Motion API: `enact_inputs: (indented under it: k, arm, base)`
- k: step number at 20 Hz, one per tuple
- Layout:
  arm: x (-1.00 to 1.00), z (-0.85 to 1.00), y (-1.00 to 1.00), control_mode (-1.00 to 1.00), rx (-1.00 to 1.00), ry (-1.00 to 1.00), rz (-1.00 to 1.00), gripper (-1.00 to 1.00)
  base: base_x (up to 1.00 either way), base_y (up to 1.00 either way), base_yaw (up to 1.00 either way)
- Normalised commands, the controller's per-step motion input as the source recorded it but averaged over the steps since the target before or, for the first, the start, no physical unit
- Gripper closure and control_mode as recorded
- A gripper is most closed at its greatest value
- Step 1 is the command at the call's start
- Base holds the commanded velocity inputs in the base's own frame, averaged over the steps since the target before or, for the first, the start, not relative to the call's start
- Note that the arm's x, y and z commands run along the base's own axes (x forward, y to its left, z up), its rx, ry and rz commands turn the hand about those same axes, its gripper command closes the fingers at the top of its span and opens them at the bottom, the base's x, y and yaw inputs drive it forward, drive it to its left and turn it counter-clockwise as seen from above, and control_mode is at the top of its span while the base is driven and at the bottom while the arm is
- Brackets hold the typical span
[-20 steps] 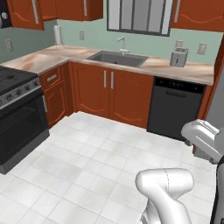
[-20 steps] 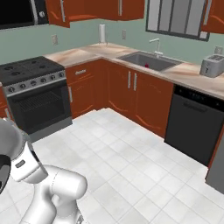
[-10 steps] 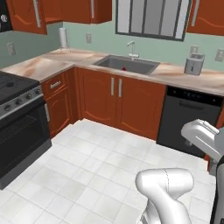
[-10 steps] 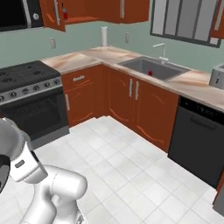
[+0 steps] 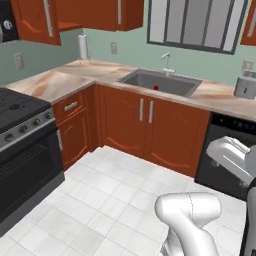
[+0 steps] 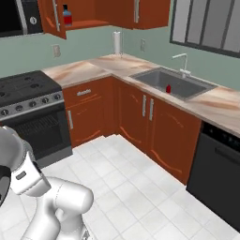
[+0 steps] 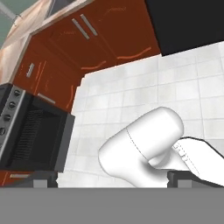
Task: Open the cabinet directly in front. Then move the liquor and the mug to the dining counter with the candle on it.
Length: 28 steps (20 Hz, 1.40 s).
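The cabinet (image 6: 89, 14) hangs on the wall at the upper left, above the marble worktop. Its left door (image 6: 49, 17) stands swung open. Inside on the shelf stands the liquor (image 6: 67, 15), blue above and red below. The left base view has the same cabinet (image 5: 70, 15) at its top left with the door (image 5: 35, 20) ajar. The mug, the dining counter and the candle are out of view. My gripper (image 7: 113, 179) is open, its fingertips (image 7: 45, 179) far apart, pointing down at the tiled floor with nothing between them.
A black stove (image 6: 33, 93) stands at the left under a microwave (image 6: 16, 16). A paper towel roll (image 6: 116, 43), a sink (image 6: 171, 83) holding a small red item (image 6: 168, 88), a toaster (image 5: 245, 87) and a black dishwasher (image 6: 220, 173) line the worktop run. White tiled floor (image 5: 100, 200) lies ahead.
Both base views have shifted: the base has moved, so the sink and dishwasher slid right and the stove and open cabinet came nearer at the left. The gripper stays open.
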Motion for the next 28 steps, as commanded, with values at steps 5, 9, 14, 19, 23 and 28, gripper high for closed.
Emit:
enact_inputs:
  k: [5, 9, 14, 19, 23, 28]
  arm:
    - [0.0, 0.0, 0.0, 1.0, 0.0, 0.0, 0.0, -1.0]
    - [0.0, 0.0, 0.0, 1.0, 0.0, 0.0, 0.0, -1.0]
    - [0.0, 0.0, 0.0, 1.0, 0.0, 0.0, 0.0, -1.0]
    - [0.0, 0.0, 0.0, 1.0, 0.0, 0.0, 0.0, -1.0]
    - [0.0, 0.0, 0.0, 1.0, 0.0, 0.0, 0.0, -1.0]
    - [0.0, 0.0, 0.0, 1.0, 0.0, 0.0, 0.0, -1.0]
  base:
    - [0.83, 0.0, 0.17]
    - [0.81, 0.0, 0.17]
    - [0.83, -0.02, 0.17]
    - [0.8, -0.07, 0.17]
    - [0.76, -0.08, 0.16]
    - [0.71, -0.07, 0.16]
